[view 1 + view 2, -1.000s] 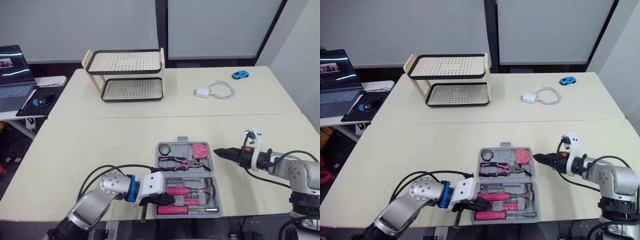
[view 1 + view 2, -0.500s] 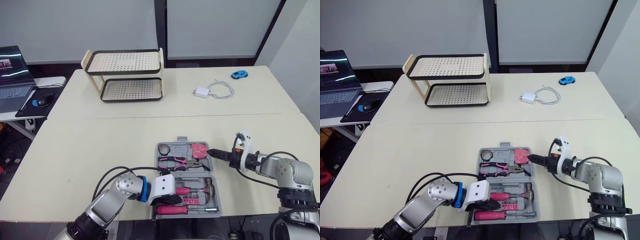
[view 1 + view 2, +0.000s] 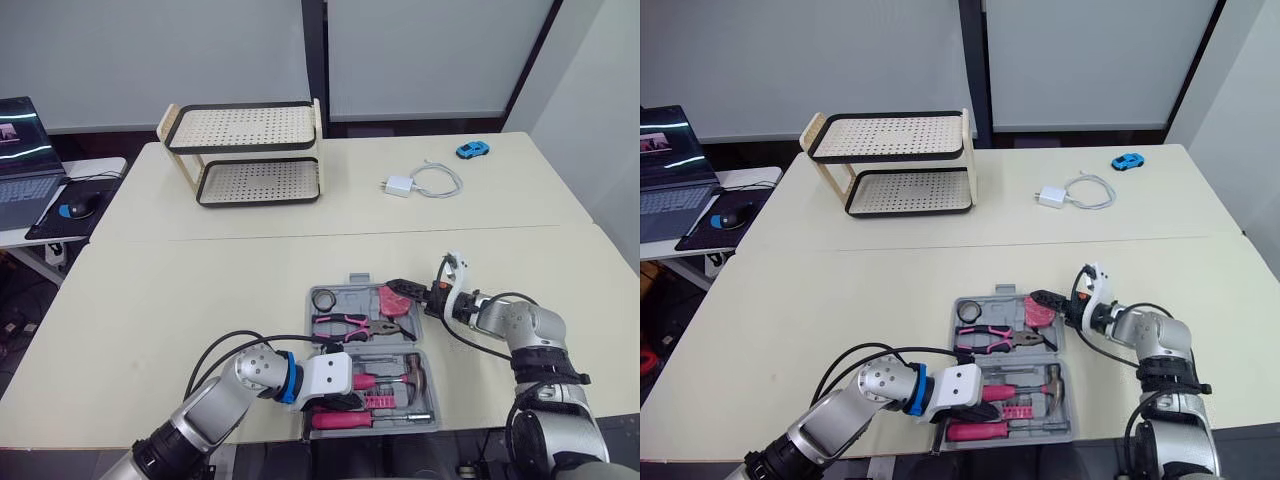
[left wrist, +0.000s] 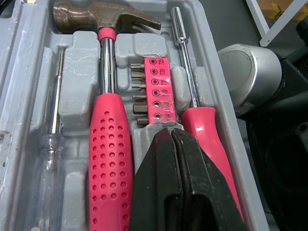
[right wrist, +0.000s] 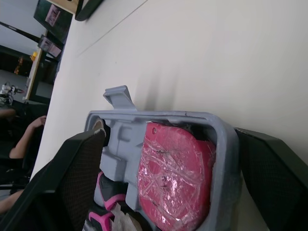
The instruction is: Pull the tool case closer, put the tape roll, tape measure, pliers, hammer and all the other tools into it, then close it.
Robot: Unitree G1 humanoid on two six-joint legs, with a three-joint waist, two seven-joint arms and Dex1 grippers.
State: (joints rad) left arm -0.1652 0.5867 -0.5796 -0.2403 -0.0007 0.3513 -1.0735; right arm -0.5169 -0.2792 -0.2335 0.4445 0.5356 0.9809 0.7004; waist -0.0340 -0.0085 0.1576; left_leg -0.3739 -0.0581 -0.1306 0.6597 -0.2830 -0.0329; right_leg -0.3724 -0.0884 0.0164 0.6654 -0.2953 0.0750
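Both at tool case [image 5: 226, 144] — left end effector [image 4: 169, 131] closed (bits [image 4: 153, 86] partly hidden), right end effector [image 5: 168, 132] open.

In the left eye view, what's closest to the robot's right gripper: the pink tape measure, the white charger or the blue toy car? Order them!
1. Pink tape measure, in the tool case, right at the right gripper.
2. White charger, farther back on the table.
3. Blue toy car, near the table's far edge, on the right.

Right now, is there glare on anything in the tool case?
Left wrist view: highlights streak the hammer shaft and the tool case tray. Right wrist view: the plastic-wrapped tape measure glints. Left eye view: the table is evenly lit.
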